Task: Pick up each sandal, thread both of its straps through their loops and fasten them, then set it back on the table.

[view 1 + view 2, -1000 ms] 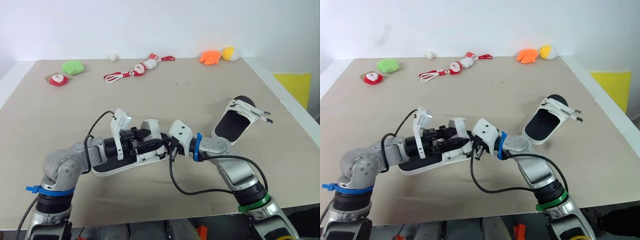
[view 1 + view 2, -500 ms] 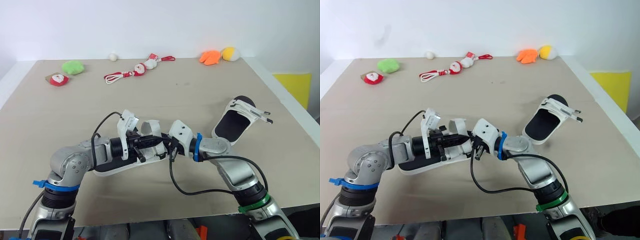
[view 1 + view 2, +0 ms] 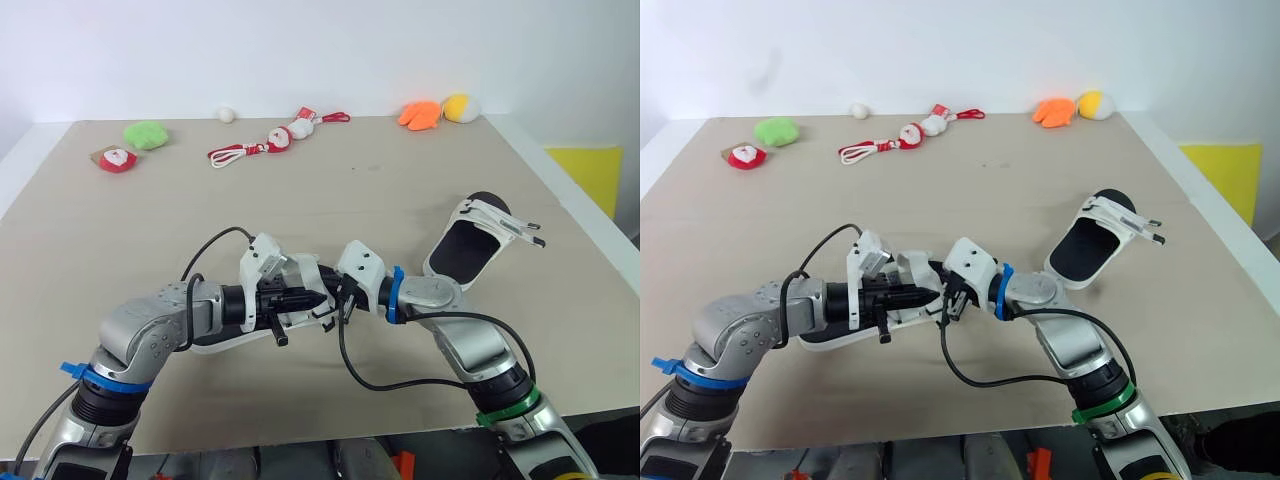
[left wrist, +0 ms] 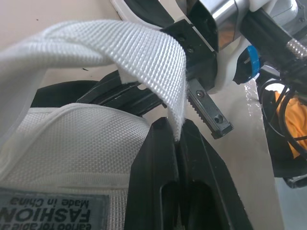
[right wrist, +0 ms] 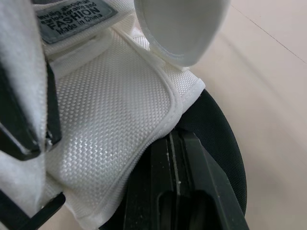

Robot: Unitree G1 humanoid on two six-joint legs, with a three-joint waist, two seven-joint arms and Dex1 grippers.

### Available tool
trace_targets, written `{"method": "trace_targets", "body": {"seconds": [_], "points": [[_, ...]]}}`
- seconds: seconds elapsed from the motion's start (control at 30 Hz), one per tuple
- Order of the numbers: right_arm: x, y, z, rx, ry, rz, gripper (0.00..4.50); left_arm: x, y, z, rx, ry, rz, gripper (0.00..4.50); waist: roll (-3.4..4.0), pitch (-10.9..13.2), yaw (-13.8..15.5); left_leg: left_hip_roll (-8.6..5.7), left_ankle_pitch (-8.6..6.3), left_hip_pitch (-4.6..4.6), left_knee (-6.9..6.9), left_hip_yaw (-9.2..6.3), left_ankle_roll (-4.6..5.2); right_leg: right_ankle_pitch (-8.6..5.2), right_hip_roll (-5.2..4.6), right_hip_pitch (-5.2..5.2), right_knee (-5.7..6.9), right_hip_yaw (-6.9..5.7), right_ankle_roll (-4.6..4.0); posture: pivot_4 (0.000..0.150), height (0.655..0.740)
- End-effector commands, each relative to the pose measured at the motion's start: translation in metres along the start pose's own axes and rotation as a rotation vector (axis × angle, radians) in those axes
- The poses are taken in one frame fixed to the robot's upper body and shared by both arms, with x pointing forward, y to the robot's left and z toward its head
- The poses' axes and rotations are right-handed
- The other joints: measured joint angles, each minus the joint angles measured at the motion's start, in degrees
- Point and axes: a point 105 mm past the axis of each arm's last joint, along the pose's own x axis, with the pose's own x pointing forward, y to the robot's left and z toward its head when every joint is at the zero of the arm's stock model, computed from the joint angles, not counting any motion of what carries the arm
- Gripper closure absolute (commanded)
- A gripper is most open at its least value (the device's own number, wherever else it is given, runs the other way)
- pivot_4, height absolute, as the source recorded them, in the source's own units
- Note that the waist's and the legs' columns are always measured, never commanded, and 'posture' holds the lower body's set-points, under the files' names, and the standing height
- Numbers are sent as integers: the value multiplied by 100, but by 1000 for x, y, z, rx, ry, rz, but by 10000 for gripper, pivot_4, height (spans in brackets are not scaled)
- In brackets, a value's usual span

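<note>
Sandal point(image 3: 222, 341) lies left-to-right, held by left gripper point(image 3: 314, 298) and right gripper point(image 3: 336, 301).

A broad table point(image 3: 420, 180) takes up most of what I can see, its top a flat, matte beige. A pale rim point(image 3: 575, 205) runs along its sides, and its far edge meets the wall. The wall point(image 3: 300, 50) is plain white and smooth, slightly greyer toward the upper corners. Past the table's right edge there is a bright yellow panel point(image 3: 592, 168) (whether it stands or lies flat I cannot tell), with light grey floor point(image 3: 628, 215) beside it. The light is soft and even, and the shadows on the tabletop are faint and short.
</note>
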Motion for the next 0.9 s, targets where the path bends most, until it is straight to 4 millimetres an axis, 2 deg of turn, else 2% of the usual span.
{"method": "trace_targets", "body": {"seconds": [0.03, 0.17, 0.27, 0.3, 0.37, 0.4, 0.5, 0.57, 0.67, 0.73, 0.8, 0.9], "points": [[3, 2, -6, 5, 29, -1, 45000, 6, -1, -10, 13, 49, -5, 44305, 0, 0, 0, 0, 0, 0, 0, 0, 0, 0, 0, 1, 0, 0, 0, 1500, 7400], [3, 2, -6, 5, 28, -2, 45000, 5, -5, -9, 31, 45, -22, 44305, 0, 0, 1, -1, 0, 0, 1, 0, 0, 0, -1, 3, 0, 0, 0, 1500, 7400], [3, 1, -6, 5, 28, -3, 45000, -2, -10, 0, 20, 9, -48, 37069, 0, 0, 1, -1, 0, 0, 1, 0, 0, 0, -1, 3, 0, 0, 0, 1500, 7400], [3, 2, -7, 5, 28, -2, 45000, -7, -14, 4, 17, -7, -64, 30352, 0, 0, 0, 0, 0, 0, 1, 0, 0, 0, -1, 2, 0, 0, 0, 1500, 7400], [3, 2, -7, 6, 29, -1, 45000, -14, -17, 10, 17, -31, -74, 21909, 0, 0, 0, 1, 0, 0, 1, 0, 0, 0, 0, 0, 0, 0, 0, 1500, 7400], [3, 2, -8, 6, 30, -1, 45000, -18, -19, 14, 22, -49, -75, 19804, 1, 0, -4, 1, 0, 0, 1, 0, 0, 0, 0, 0, 0, 0, 0, 1500, 7400], [2, 2, -8, 8, 32, -2, 45000, -37, -22, 31, 12, -140, -58, 5370, 1, 1, -6, 2, 0, -1, 0, 0, 0, 0, 1, -2, 0, 0, 0, 1500, 7400], [1, 2, -9, 11, 34, -1, 45000, -55, -23, 38, -26, -200, -46, 789, 1, 1, -12, 2, 0, -2, 0, 0, 0, 0, 0, -1, 0, 0, 0, 1500, 7400], [1, 4, -10, 15, 36, 4, 45000, -73, -24, 37, -97, -246, -31, 789, 1, 1, -14, 2, 0, -2, 0, 0, 0, 0, -1, -2, 0, 0, 0, 1500, 7400], [1, 6, -11, 20, 38, 12, 45000, -81, -37, 16, -155, -168, -73, 789, 1, 1, -7, 3, 0, -3, 0, 0, 0, -2, -1, -3, 0, 0, -3, 1500, 7400], [2, 7, -11, 23, 41, 22, 45000, -81, -58, -4, -216, -99, -152, 789, 0, 1, -31, 1, -1, -4, 0, 2, -1, -3, -4, -2, -1, 0, -4, 1500, 7400], [2, 7, -10, 22, 40, 26, 45000, -69, -73, -18, -259, -53, -206, 789, -2, 0, -11, -4, -3, -3, 3, 4, -5, -9, -12, -2, 0, 0, -15, 1500, 7400]]}}
